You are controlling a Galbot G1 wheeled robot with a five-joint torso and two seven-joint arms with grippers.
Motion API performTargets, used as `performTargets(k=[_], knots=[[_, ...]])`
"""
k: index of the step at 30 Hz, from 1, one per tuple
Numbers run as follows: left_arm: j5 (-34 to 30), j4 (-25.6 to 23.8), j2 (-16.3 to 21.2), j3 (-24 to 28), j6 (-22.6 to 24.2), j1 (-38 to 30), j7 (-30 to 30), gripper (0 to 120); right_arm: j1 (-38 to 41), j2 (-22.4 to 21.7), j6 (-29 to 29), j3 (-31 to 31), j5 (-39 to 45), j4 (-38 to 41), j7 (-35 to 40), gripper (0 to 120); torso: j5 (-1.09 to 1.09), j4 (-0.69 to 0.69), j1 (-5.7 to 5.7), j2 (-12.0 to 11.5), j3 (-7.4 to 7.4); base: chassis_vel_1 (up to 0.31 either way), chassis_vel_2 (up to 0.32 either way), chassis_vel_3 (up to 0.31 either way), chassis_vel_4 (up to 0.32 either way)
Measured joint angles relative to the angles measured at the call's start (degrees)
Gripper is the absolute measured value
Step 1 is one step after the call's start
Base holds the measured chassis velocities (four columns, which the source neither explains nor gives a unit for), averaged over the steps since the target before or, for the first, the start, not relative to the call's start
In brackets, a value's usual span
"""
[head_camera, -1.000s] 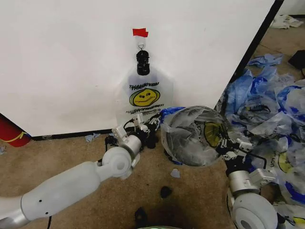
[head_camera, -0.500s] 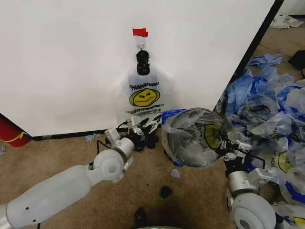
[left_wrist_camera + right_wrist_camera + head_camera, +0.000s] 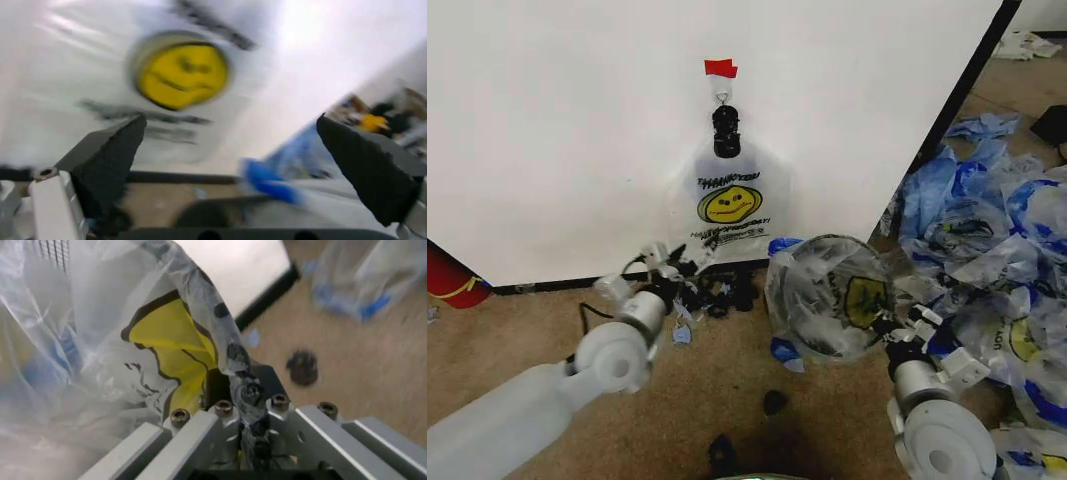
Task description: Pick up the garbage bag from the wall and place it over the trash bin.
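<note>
A garbage bag (image 3: 730,205) with a yellow smiley hangs flat on the white wall (image 3: 557,130) from a black clip (image 3: 727,130) under red tape. My left gripper (image 3: 677,262) is open low beside the wall, left of the trash bin (image 3: 832,295). In the left wrist view its fingertips (image 3: 110,160) stand wide apart, facing the hanging bag (image 3: 180,75). A second smiley bag (image 3: 170,340) is draped over the black mesh bin. My right gripper (image 3: 905,325) is at the bin's right side, and in the right wrist view the right gripper (image 3: 247,400) is shut on that bag's film.
A heap of bluish plastic bags (image 3: 997,230) lies right of the bin. A red cylinder (image 3: 447,275) stands at the wall's left foot. Small black bits (image 3: 774,402) and scraps of blue plastic (image 3: 785,352) lie on the brown carpet.
My left arm has swung left, away from the bin, with its gripper empty. The right gripper has moved down, and the bag over the bin has shifted a little.
</note>
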Motion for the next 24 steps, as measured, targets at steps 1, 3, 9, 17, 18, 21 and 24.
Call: performTargets(k=[1, 3, 9, 17, 18, 21, 24], knots=[[0.91, -4.19, 0.9, -0.58, 0.46, 1.92, 0.0, 100, 0.73, 1.29, -0.39, -0.76, 0.58, -2.04, -0.47, 0, 0.04, 0.0, 0.0, 0.0, 0.0, 0.0, 0.0, 0.0, 0.0], [1.3, -8.47, 1.21, -0.9, 1.22, 3.53, -0.25, 100, 2.04, 2.52, -1.05, -1.87, 0.87, -4.09, -1.04, 0, 0.07, 0.0, 0.0, 0.0, 0.0, 0.0, 0.0, 0.0, 0.0], [1.67, -14.68, 1.6, -0.15, 4.53, 3.66, -0.67, 100, 6.59, 5.39, -1.62, -5.31, 2.2, -7.27, -1.82, 0, 0.03, 0.02, 0.0, 0.0, 0.0, 0.0, 0.0, 0.0, 0.0], [3.33, -11.62, 0.71, -0.31, 3.78, 5.95, -0.19, 100, 11.59, 7.73, -4.78, -10.09, 1.8, -11.65, 2.54, 0, 0.06, 0.01, 0.01, 0.0, 0.0, 0.0, 0.0, 0.0, 0.0], [3.33, -11.62, 0.71, -0.31, 3.78, 5.95, -0.19, 100, 11.59, 7.73, -4.78, -10.09, 1.8, -11.65, 2.54, 0, 0.06, 0.01, 0.01, 0.0, 0.0, 0.0, 0.0, 0.0, 0.0], [3.56, -11.02, 0.52, -0.32, 3.5, 6.56, -0.21, 100, 13.85, 7.41, -6.26, -12.89, 1.68, -12.81, 4.56, 0, 0.02, 0.0, 0.01, 0.0, 0.0, 0.0, 0.0, 0.0, 0.0], [3.4, -10.54, -0.05, 0.02, 3.49, 6.17, -0.46, 100, 16.73, 7.07, -7.05, -15.71, 1.76, -13.89, 6.26, 0, 0.03, 0.02, 0.01, 0.0, 0.0, 0.0, 0.0, 0.0, 0.0]])
